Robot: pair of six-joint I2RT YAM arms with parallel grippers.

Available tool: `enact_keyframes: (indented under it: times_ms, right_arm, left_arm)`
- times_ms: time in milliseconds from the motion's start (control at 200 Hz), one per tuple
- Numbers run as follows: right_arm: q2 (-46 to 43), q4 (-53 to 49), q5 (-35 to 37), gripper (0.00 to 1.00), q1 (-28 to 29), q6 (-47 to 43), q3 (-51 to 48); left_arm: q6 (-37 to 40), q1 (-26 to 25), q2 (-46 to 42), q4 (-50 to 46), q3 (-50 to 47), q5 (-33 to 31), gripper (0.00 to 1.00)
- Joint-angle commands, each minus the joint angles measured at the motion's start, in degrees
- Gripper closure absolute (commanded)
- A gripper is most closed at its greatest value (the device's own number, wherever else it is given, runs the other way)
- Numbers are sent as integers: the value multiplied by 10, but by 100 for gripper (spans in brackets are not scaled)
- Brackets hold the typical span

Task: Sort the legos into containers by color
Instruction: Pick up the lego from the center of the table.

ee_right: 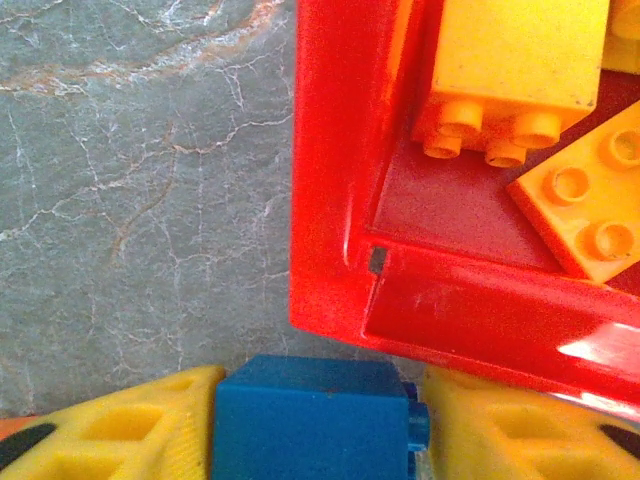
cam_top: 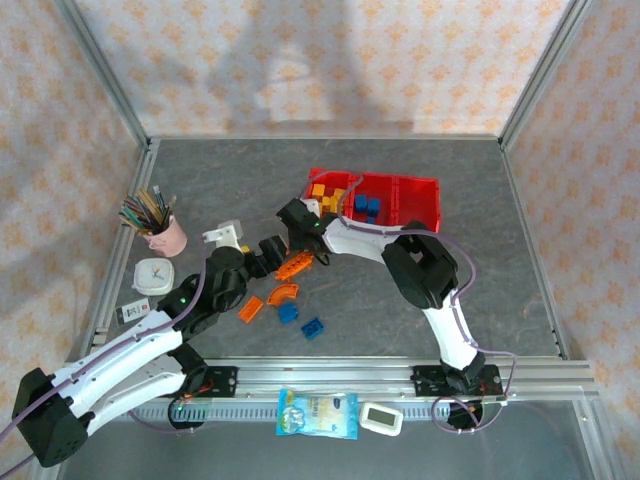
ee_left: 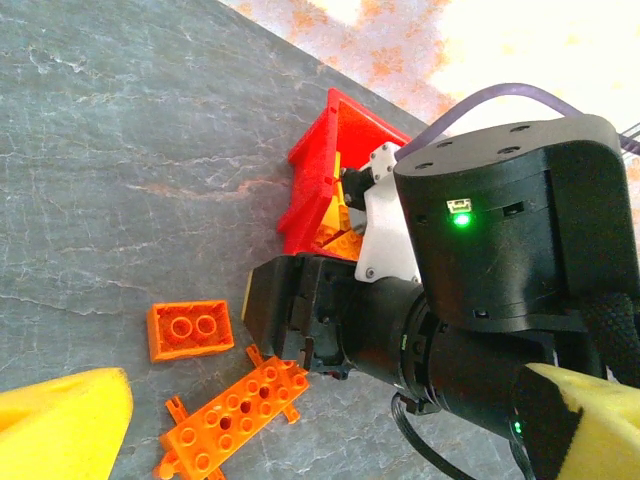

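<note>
Right wrist view: a small blue plastic toy brick (ee_right: 310, 420) is clamped between the yellow pads of the right gripper (ee_right: 318, 402), jaws narrow.
Brick position: just outside the near corner of the row of shallow bright red plastic bins (ee_right: 322, 200), over the grey stone-pattern counter (ee_right: 140, 200), not above any compartment.
Bin contents: yellow bricks (ee_right: 520, 50) lie in the compartment at that corner; in the top external view, blue bricks (cam_top: 368, 207) sit in the next compartment along.
Left gripper (ee_left: 325, 395): jaws wide and holding nothing, close to the bins' left end.
Loose pieces: an orange studded plate (ee_left: 235, 410) and an orange two-stud brick (ee_left: 190, 330) lie on the counter, in front of the bins.
Risk, wrong drop: letting go here would likely put the blue brick on the counter or in among the yellow ones.
Risk, contact: both arms crowd the same end of the bins, so either moving could strike the other or shove the bins.
Hard to see: the brick's lower part is cut off, and the right arm's black wrist blocks much of the left wrist view.
</note>
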Motion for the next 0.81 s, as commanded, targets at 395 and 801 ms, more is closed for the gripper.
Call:
enact_keyframes:
  times_ms: [395, 801]
  right_arm:
    - [-109, 6, 2, 61, -2, -4, -56]
    - [-244, -14, 4, 61, -84, -17, -128]
  left_arm:
    - [-3, 3, -4, -23, 12, -2, 1]
    - [5, 3, 30, 13, 36, 46, 1]
